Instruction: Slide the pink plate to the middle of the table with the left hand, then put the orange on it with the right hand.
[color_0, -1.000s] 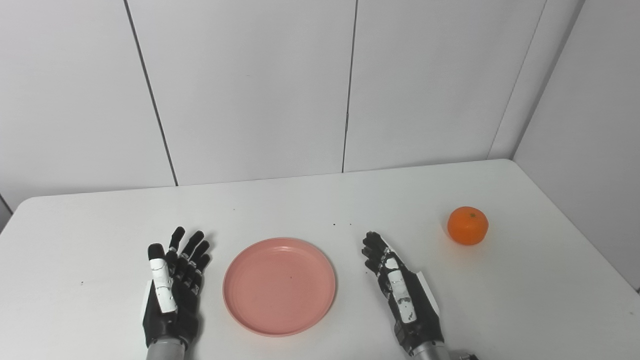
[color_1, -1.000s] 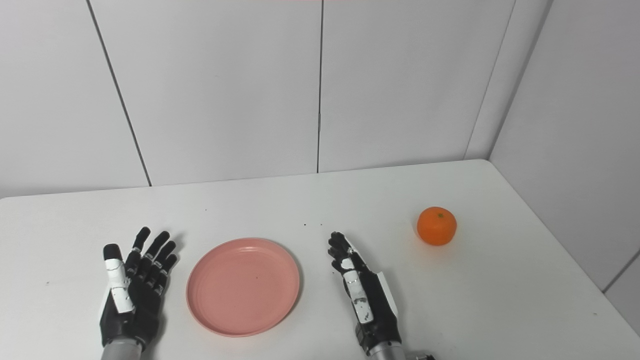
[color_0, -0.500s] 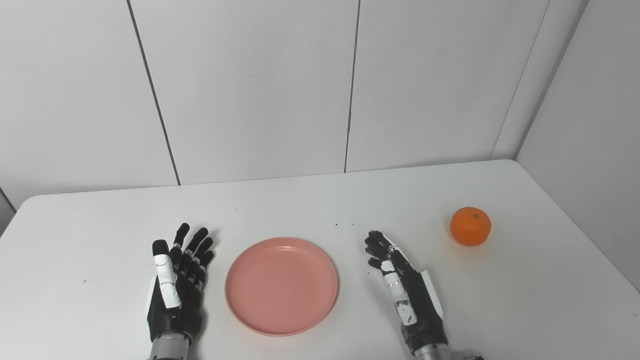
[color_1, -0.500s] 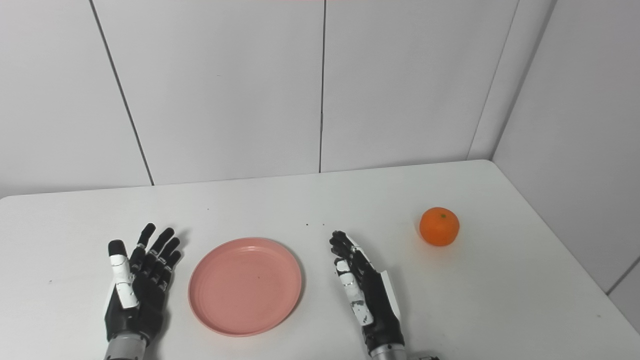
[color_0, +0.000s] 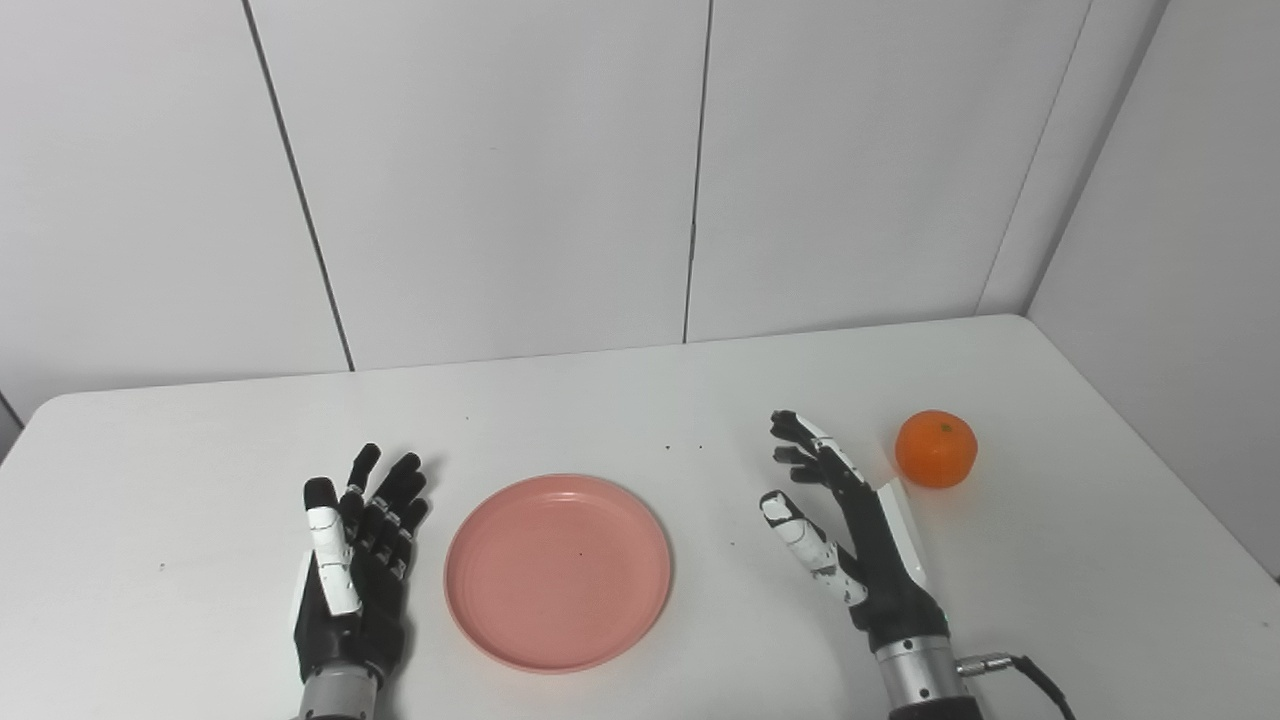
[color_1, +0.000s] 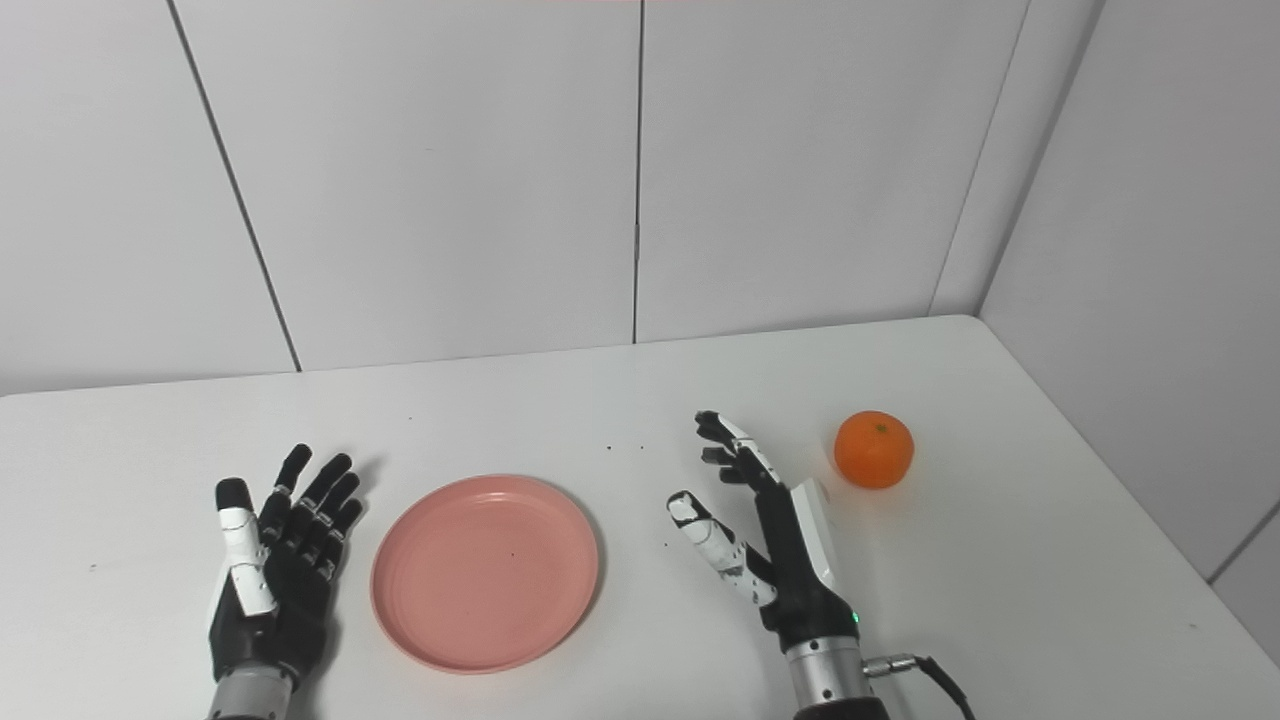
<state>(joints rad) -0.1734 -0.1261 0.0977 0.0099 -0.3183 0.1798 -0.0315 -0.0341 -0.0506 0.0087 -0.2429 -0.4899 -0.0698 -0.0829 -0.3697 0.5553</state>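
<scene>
The pink plate (color_0: 558, 571) lies near the middle of the table (color_0: 620, 410), w/ nothing on it; left hand (color_0: 352, 580) rests just left of it, fingers spread, holding nothing; right hand (color_0: 850, 540) is raised, fingers apart, empty, near the orange (color_0: 935, 449) but not touching.

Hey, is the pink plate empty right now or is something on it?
Empty. The pink plate shows only its bare surface; the orange sits on the table far to its right.
</scene>
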